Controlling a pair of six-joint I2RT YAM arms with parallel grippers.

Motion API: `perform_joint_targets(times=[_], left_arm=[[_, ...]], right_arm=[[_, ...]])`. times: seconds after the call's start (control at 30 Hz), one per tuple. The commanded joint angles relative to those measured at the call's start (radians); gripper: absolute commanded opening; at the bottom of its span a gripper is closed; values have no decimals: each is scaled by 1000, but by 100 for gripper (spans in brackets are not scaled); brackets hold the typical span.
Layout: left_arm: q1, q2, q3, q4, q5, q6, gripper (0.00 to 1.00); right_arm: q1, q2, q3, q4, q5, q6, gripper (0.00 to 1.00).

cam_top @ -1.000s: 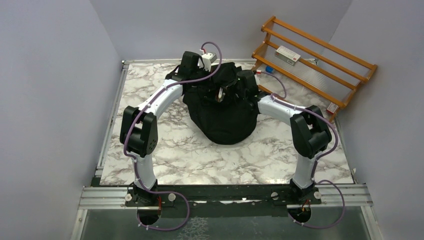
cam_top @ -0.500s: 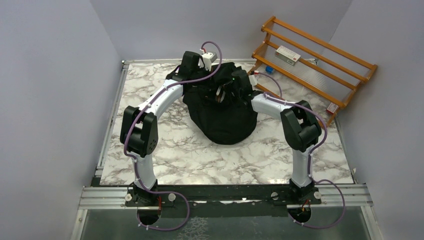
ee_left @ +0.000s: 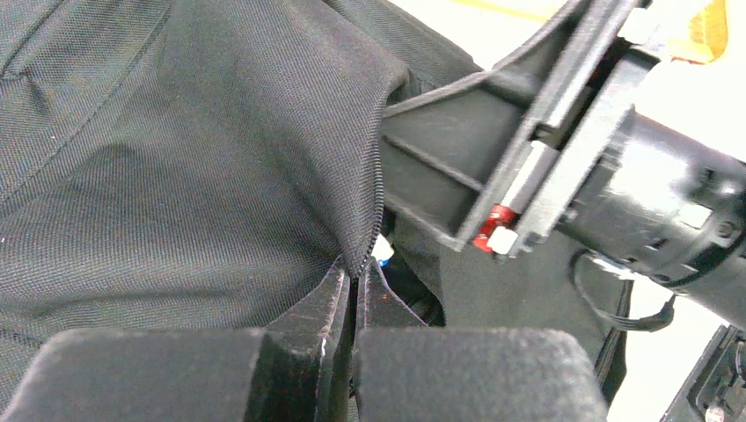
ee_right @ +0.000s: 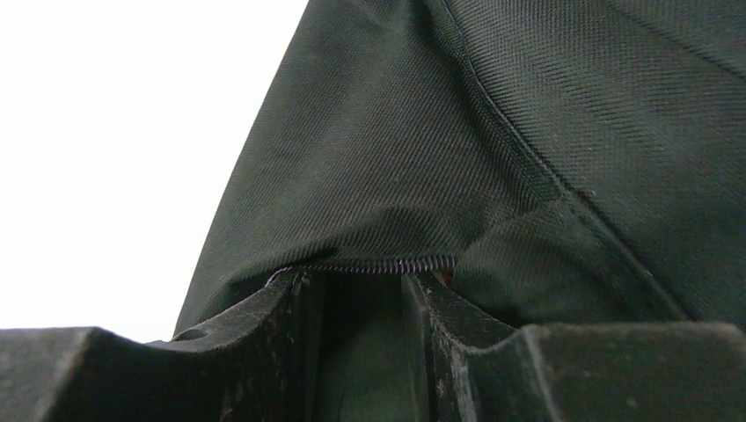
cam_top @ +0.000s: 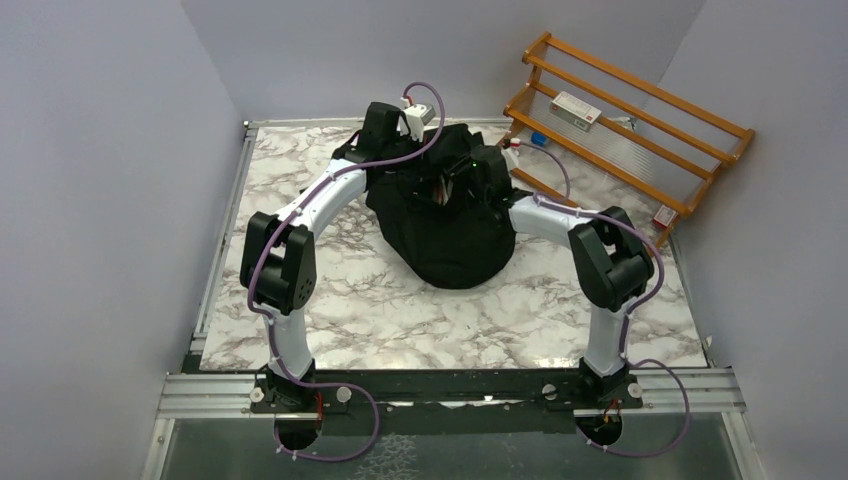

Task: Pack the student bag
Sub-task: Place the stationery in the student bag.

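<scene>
Marble-patterned table [cam_top: 400,310], seen from above; two arms reach from the near edge to its far centre. Left arm [cam_top: 300,215] curves up and inward, wrist over the far left rim of the student bag [cam_top: 450,240]. In the left wrist view the left gripper [ee_left: 354,283] has its fingers [ee_left: 312,308] pressed together on the bag's zip edge, with a ridge of black woven fabric rising from the tips. Something small and blue-white shows just behind that pinch; cannot tell what it is. The bag lies on the table between the two wrists, a rounded black mass with its mouth toward the far edge and its near end bulging toward the arm bases. Right arm [cam_top: 600,250] bends in from the right, wrist at the bag's far right rim. In the right wrist view the right gripper [ee_right: 361,280] has its fingers [ee_right: 281,325] spread, with a clear gap between them. A line of zip teeth runs across the gap at the tips, and dark fabric fills the view beyond. Cannot tell whether either finger touches the cloth. Far right, off the table's corner, a wooden rack [cam_top: 640,105] leans by the wall, a small white box [cam_top: 575,108] on one rail.
</scene>
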Motion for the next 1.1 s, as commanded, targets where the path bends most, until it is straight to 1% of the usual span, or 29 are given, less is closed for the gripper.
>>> perform_joint_targets(times=[0.0,0.07,0.23,0.3,0.33,0.43,0.53,0.6,0.63,0.7,0.77,0.87,0.97,1.07], left_arm=[[-13,-35,6,-1,61,-12,0],[-14,-32,7,-1,58,-12,0],[-13,-23,16,-1,55,-7,0],[-13,-21,20,-1,52,-4,0],[-13,-21,22,-1,50,-4,0],[-13,-21,27,-1,48,-4,0],[-14,-19,37,-2,46,-4,0],[-13,-16,40,-3,47,-3,0],[-13,-16,42,-6,47,-1,0],[-13,-13,44,-9,47,4,0],[-13,-11,43,-13,41,8,0],[-13,-9,44,-13,42,7,0],[-13,-5,44,-13,44,6,0],[-13,-5,43,-12,43,4,0]], right_arm=[[-10,-134,-73,90,-6,-113,42],[-10,-186,-116,97,-52,-167,42],[-10,-335,-239,85,-148,-362,42],[-10,-401,-291,59,-154,-443,45],[-11,-435,-313,35,-145,-481,47],[-13,-531,-372,-63,-44,-577,53],[-24,-608,-400,-213,74,-572,61],[-69,-637,-408,-310,76,-546,63],[-103,-650,-414,-354,55,-522,65],[-176,-673,-441,-388,-8,-497,69],[-243,-684,-473,-381,-84,-487,71],[-325,-666,-500,-346,-266,-483,72],[-353,-617,-515,-272,-451,-478,73],[-353,-577,-522,-204,-549,-460,72]])
